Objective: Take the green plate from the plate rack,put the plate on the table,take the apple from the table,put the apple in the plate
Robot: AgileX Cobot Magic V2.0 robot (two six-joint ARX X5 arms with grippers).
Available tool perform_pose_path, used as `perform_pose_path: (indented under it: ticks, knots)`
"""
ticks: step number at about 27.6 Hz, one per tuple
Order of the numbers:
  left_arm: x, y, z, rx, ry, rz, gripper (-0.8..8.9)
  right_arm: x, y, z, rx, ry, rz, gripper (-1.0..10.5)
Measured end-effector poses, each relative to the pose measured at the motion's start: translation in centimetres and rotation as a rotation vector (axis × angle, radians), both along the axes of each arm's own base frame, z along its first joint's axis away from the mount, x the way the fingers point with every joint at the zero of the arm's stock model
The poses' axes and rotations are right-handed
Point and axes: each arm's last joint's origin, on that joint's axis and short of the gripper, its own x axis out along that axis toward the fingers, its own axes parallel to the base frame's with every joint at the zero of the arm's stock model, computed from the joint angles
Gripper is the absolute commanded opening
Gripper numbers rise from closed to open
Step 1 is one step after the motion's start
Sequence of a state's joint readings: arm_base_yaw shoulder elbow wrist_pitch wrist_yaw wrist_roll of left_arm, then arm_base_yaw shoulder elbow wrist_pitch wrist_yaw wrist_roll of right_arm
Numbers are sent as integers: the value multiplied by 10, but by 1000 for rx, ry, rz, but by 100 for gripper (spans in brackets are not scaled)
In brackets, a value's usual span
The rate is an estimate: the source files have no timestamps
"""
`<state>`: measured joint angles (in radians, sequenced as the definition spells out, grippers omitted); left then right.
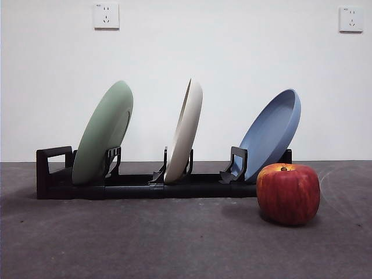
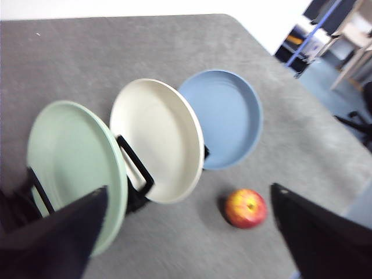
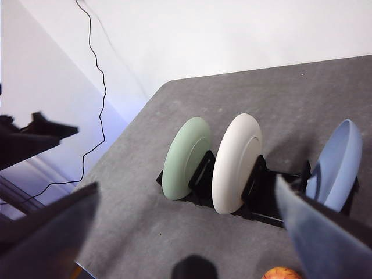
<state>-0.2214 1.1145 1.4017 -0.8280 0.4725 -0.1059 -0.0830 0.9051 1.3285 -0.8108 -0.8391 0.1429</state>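
The green plate point(image 1: 104, 133) stands tilted in the end slot of the black plate rack point(image 1: 133, 187), by its handle loop. The red apple point(image 1: 288, 193) sits on the grey table point(image 1: 145, 244) just in front of the rack's other end. No arm shows in the front view. My left gripper point(image 2: 186, 238) is open and empty, high above the table, with the green plate point(image 2: 72, 163) beside one jaw and the apple point(image 2: 246, 208) between the jaws, far below. My right gripper point(image 3: 186, 232) is open and empty, also high, looking down on the green plate point(image 3: 186, 157).
A cream-white plate point(image 1: 186, 131) stands in the rack's middle slot and a blue plate point(image 1: 270, 133) leans in the slot nearest the apple. A white wall stands behind the rack. The table's rounded corner point(image 3: 165, 87) and side edges show in the wrist views.
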Motion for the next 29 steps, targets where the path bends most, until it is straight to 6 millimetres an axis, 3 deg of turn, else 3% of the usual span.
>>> perform_pose_path:
  ticks: [10, 18, 20, 26, 29]
  knots:
    - [62, -57, -21, 166, 36, 76, 512, 1, 9, -1, -26, 4, 21, 597]
    - [119, -86, -25, 228, 43, 106, 512, 5, 12, -3, -31, 17, 30, 595]
    - [132, -86, -31, 247, 76, 115, 512, 5, 12, -2, -31, 17, 30, 595]
    - [163, -64, -84, 359, 343, 171, 512, 5, 12, -3, -31, 18, 30, 595]
    - [162, -58, -85, 374, 365, 172, 511, 5, 12, -3, -31, 18, 30, 595]
